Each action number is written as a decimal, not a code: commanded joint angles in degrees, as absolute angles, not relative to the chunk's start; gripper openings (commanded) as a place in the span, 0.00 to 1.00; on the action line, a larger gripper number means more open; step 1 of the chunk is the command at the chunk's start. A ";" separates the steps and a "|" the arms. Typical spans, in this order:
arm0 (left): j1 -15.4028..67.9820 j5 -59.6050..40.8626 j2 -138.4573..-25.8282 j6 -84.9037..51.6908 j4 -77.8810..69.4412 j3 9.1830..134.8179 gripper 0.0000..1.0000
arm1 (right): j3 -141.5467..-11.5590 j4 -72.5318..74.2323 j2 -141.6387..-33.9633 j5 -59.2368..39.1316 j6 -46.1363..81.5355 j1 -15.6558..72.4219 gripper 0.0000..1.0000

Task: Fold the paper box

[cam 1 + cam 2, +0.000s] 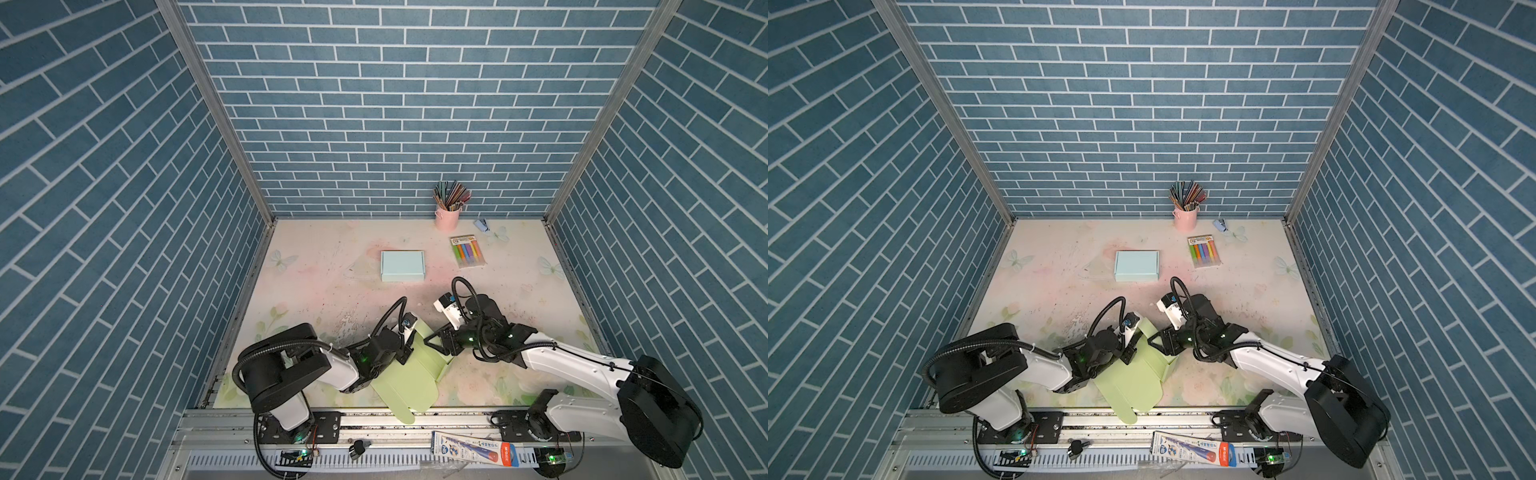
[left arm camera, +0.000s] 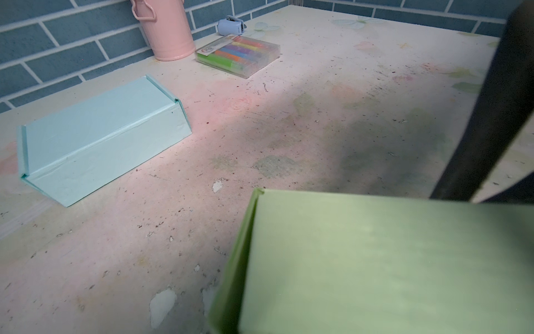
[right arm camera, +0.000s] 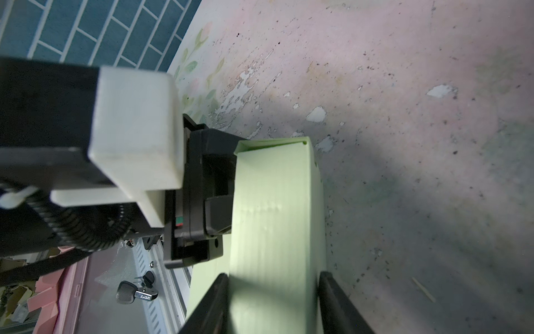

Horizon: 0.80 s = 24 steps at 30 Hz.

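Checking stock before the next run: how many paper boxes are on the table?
2: a closed light blue box in the middle, and a partly folded green box at the front.

Bare table (image 1: 332, 299) btwn green box (image 1: 411, 374) & blue box (image 1: 402, 266); marker pack (image 1: 468, 251), cup (image 1: 447, 218) crowd back-right.

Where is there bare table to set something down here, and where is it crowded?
Free: the table left of the blue box; the strip between it and the green paper box; the right side beside the marker pack. Crowded: front centre around the green paper box; back right by the pink cup.
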<state>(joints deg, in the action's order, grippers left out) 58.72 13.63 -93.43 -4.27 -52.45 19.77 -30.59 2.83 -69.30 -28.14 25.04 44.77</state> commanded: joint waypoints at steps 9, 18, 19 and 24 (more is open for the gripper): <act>59.08 11.65 -88.48 -4.13 -52.27 18.20 0.25 | -30.80 2.79 -66.27 -29.95 22.44 43.77 0.46; 59.17 11.34 -89.71 -3.16 -51.68 20.25 0.13 | -30.23 5.59 -66.63 -34.78 23.08 43.78 0.44; 59.12 11.25 -89.79 -3.08 -51.68 20.37 0.12 | -30.17 5.88 -66.64 -35.03 23.28 43.80 0.44; 59.14 11.34 -89.91 -3.07 -51.43 20.56 0.06 | -29.86 7.36 -66.38 -36.11 24.25 44.02 0.44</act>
